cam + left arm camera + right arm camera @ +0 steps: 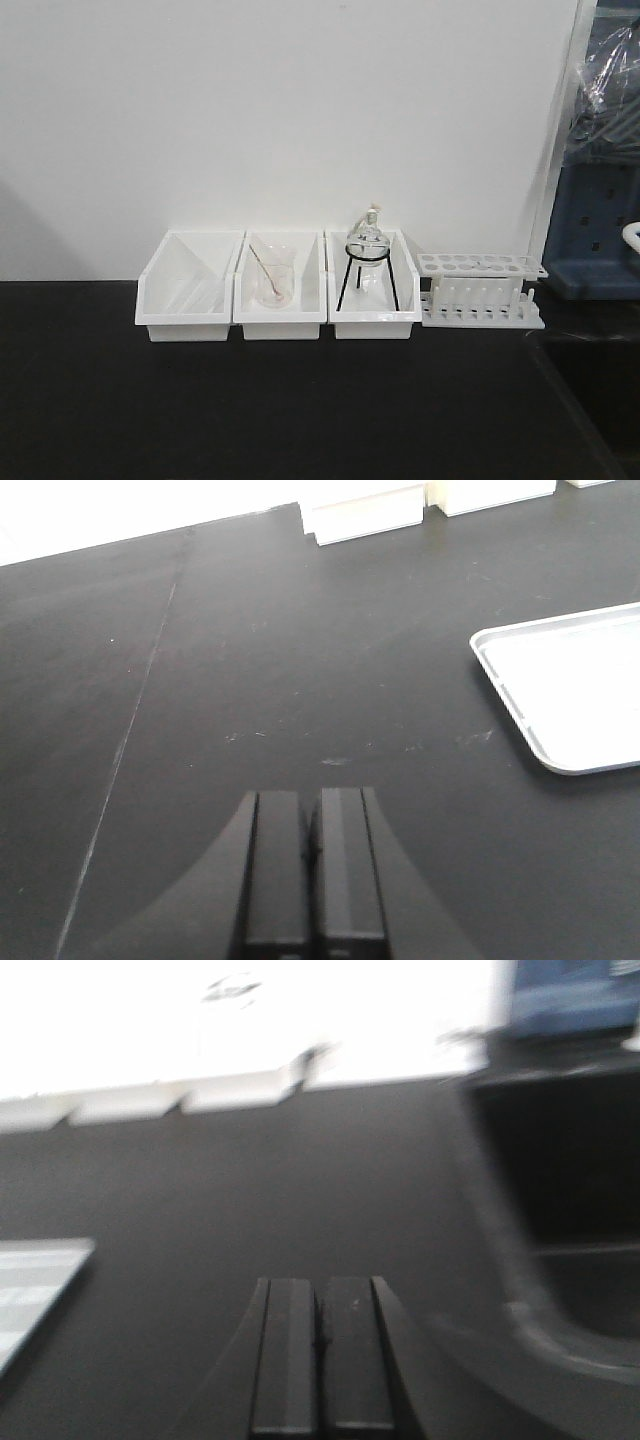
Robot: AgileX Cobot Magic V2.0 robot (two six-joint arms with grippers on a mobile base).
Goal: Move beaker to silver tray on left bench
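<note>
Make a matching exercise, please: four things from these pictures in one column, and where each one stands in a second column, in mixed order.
Things:
1. beaker with a thin rod
2. round flask on a black tripod stand
3. white test tube rack
4. silver tray

Places:
A. on the dark bench, right of the three white bins
B. in the middle white bin
C. flat on the dark bench, at the right edge of the left wrist view
D. in the right white bin

Pairs: 1-B, 2-D, 3-A, 4-C
</note>
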